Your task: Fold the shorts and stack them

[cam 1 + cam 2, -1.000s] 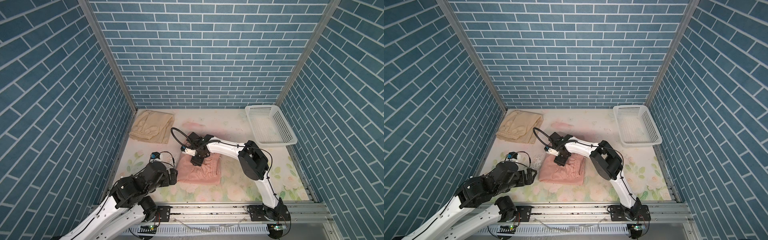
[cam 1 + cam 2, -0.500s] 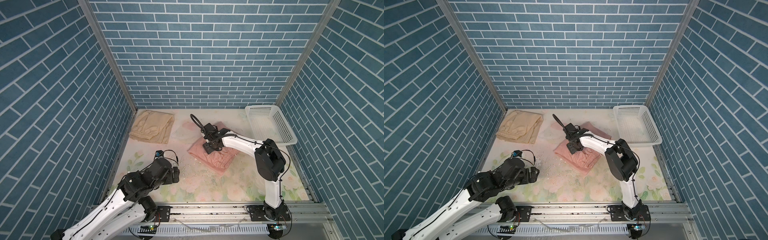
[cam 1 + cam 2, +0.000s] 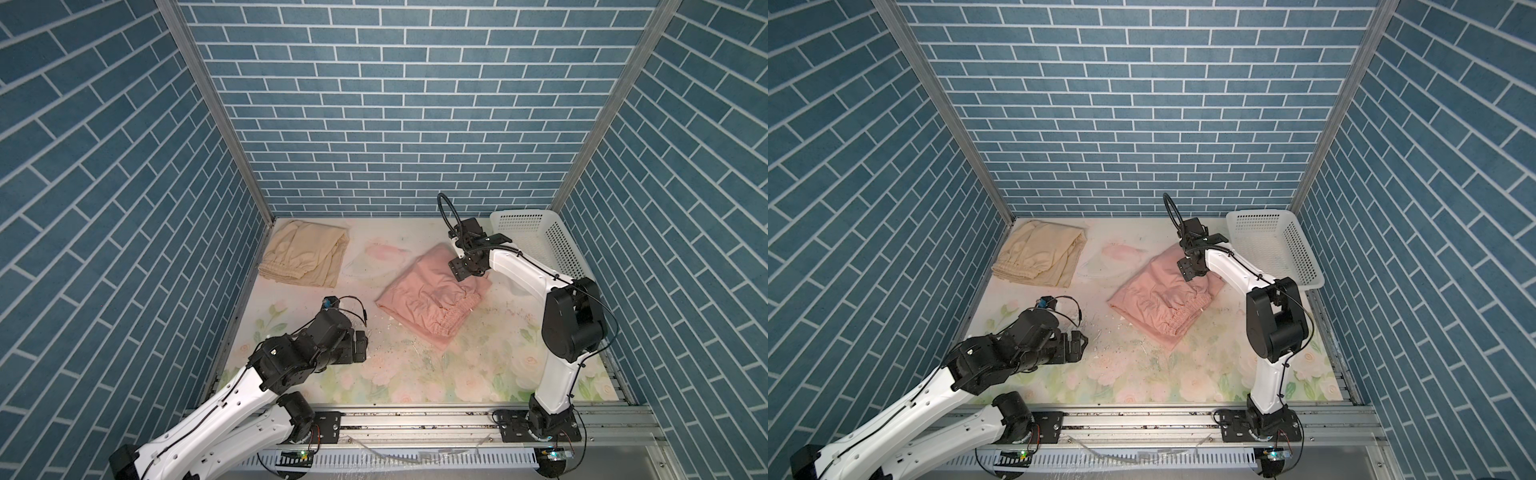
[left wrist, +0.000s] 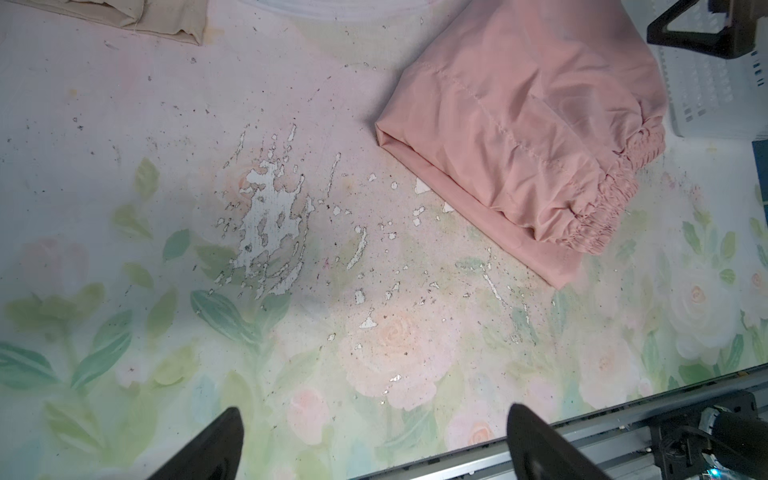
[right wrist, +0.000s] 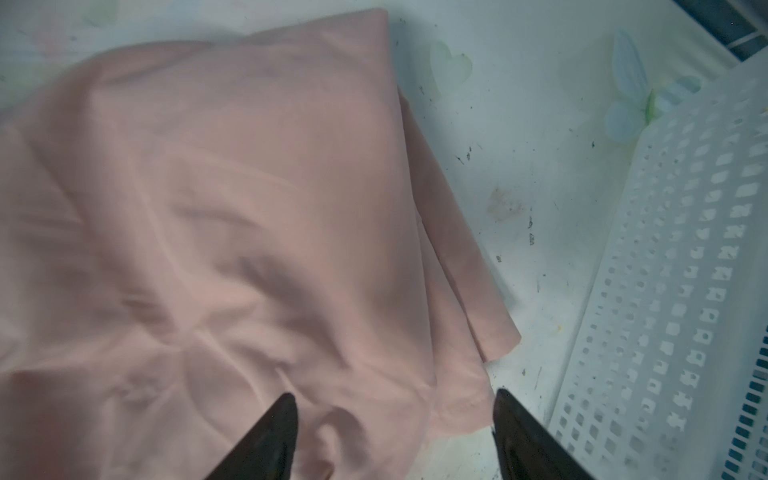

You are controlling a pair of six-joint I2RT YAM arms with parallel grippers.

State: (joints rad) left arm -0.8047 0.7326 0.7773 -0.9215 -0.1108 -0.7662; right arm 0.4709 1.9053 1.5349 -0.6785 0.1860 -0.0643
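Note:
The salmon pink shorts (image 3: 428, 295) (image 3: 1163, 295) lie folded right of the middle, elastic waist toward the front. My right gripper (image 3: 463, 270) (image 3: 1190, 268) hovers over their far right corner. In the right wrist view its jaws (image 5: 395, 399) stand open, with pink cloth (image 5: 228, 208) loose beneath them. The beige-tan shorts (image 3: 303, 257) (image 3: 1038, 255) lie folded at the back left. My left gripper (image 3: 361, 347) (image 3: 1081, 343) hangs low at the front left, open and empty (image 4: 374, 411), well away from the pink shorts (image 4: 519, 137).
A white perforated basket (image 3: 536, 241) (image 3: 1266, 241) (image 5: 685, 270) stands at the back right, close to the pink shorts' right edge. Blue brick walls close in three sides. The floral table cover (image 4: 270, 216) is scuffed in the middle. A metal rail (image 3: 415, 419) runs along the front.
The right gripper carried the pink shorts from the front middle back and rightward, turning them, and its jaws have widened off the cloth. The left arm shifted only slightly.

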